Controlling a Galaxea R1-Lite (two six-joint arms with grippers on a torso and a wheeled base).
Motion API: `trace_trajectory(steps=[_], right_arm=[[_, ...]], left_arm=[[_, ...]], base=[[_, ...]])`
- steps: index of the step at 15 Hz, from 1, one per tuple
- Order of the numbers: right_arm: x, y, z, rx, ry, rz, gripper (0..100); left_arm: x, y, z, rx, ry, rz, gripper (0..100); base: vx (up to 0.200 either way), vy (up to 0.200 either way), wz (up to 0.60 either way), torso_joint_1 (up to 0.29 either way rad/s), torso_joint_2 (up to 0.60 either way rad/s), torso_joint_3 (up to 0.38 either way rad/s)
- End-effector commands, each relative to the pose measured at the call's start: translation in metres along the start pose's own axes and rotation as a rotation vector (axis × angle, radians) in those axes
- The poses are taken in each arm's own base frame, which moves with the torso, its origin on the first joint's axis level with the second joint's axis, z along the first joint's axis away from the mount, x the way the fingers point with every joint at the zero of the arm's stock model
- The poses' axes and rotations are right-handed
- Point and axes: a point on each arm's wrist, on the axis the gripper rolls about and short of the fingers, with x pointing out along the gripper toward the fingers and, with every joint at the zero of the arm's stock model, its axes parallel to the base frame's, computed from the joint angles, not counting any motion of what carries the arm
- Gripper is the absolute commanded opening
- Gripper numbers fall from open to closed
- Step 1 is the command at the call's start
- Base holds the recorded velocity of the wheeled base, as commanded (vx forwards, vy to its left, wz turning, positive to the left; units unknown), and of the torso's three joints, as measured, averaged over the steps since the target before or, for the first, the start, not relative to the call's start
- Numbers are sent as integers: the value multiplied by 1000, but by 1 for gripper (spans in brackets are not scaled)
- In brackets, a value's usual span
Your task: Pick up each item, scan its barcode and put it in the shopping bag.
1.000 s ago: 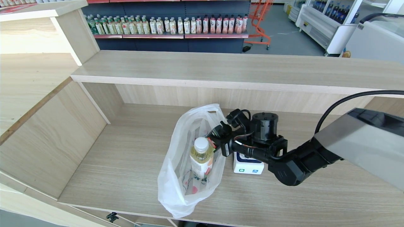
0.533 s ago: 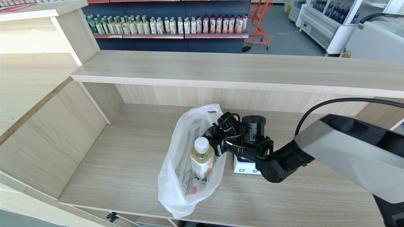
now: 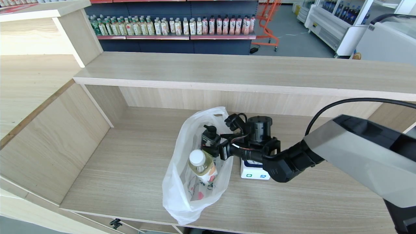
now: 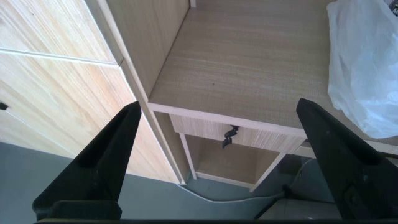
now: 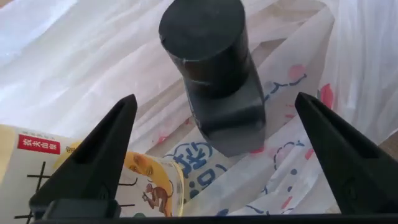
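A white plastic shopping bag (image 3: pixel 182 191) stands open on the wooden counter (image 3: pixel 130 162). Inside it leans a tea bottle (image 3: pixel 203 165) with a white cap. Beside that bottle, at the bag's mouth, a dark bottle (image 3: pixel 209 140) with a black cap stands upright. My right gripper (image 3: pixel 215 149) hovers at the bag's right rim, open; in the right wrist view its fingers (image 5: pixel 93 162) stand wide on either side of the dark bottle (image 5: pixel 211 68) without touching it. My left gripper (image 4: pixel 217 109) is open and holds nothing, out past the counter's front edge.
A white scanner box (image 3: pixel 255 171) with a blue top sits on the counter just right of the bag, under my right arm. A raised wooden ledge (image 3: pixel 227 70) runs along the back and a side wall (image 3: pixel 55 139) closes the left. Bare counter lies to both sides.
My right gripper moved left over the bag and opened, letting go of the dark bottle, which now stands in the bag. The tea bottle tipped and slid left.
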Motion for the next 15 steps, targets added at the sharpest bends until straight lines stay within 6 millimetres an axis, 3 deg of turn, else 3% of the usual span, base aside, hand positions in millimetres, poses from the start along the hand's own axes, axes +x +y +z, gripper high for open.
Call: trace_trajectory(steps=[1,2,3,5,8,10,12,15], right_arm=[[-24,-4,45,59,-64,4,100],[-36,-4,59,93,-87,14,100],[-37,-3,61,95,-91,14,100],[-81,-10,90,147,-149,-8,100],[-161,15,88,173,-123,-30,100],[-225,36,75,181,-124,-102,100],[-277,43,57,134,-115,-283,100],[-363,82,9,194,-25,-526,100]], left_arm=[[0,0,0,0,0,1,100],[0,0,0,0,0,1,100],[0,0,0,0,0,1,100],[0,0,0,0,0,1,100],[0,0,0,0,0,1,100],[0,0,0,0,0,1,100],[0,0,0,0,0,1,100],[0,0,0,0,0,1,100]], base=[[0,0,0,0,0,0],[0,0,0,0,0,0],[0,0,0,0,0,0],[0,0,0,0,0,0],[0,0,0,0,0,0],[0,0,0,0,0,0],[0,0,0,0,0,0],[0,0,0,0,0,0]])
